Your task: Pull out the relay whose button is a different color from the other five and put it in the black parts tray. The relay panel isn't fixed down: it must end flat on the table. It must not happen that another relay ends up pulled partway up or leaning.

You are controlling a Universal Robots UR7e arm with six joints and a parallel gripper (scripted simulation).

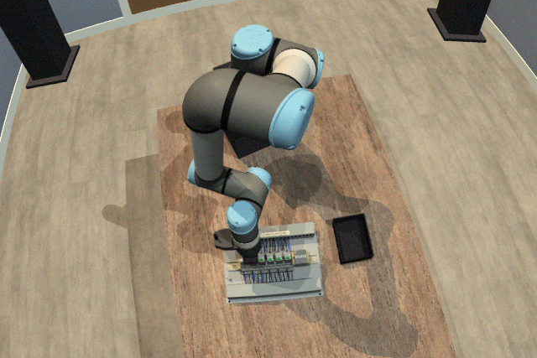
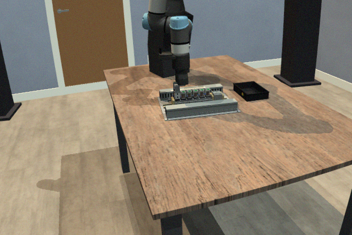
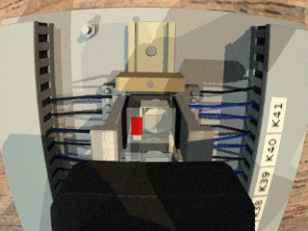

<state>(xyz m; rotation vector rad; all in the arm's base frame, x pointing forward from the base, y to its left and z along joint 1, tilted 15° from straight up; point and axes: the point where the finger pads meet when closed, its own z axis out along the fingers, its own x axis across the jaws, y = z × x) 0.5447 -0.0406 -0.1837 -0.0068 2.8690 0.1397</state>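
The relay with the red button (image 3: 137, 126) sits at the left end of the row on the relay panel (image 1: 273, 288) (image 2: 202, 108) (image 3: 108, 24). My gripper (image 2: 176, 92) (image 3: 150, 112) points down and is shut on this clear-cased relay, one finger on each side. The relay's base is hidden, so I cannot tell whether it is fully seated. The other relays (image 1: 278, 259) (image 2: 195, 93) have green buttons and stand in their sockets. The panel looks flat on the table. The black parts tray (image 1: 368, 236) (image 2: 257, 96) is right of the panel, and no relay shows in it.
Grey wire ducts (image 1: 287, 229) (image 3: 16, 111) run along both long sides of the panel. A tan end stop (image 3: 150, 83) on the rail is close beside the fingers. Blue and black wires run from the sockets to the ducts. A grey terminal block (image 1: 299, 257) is past the green-button relays.
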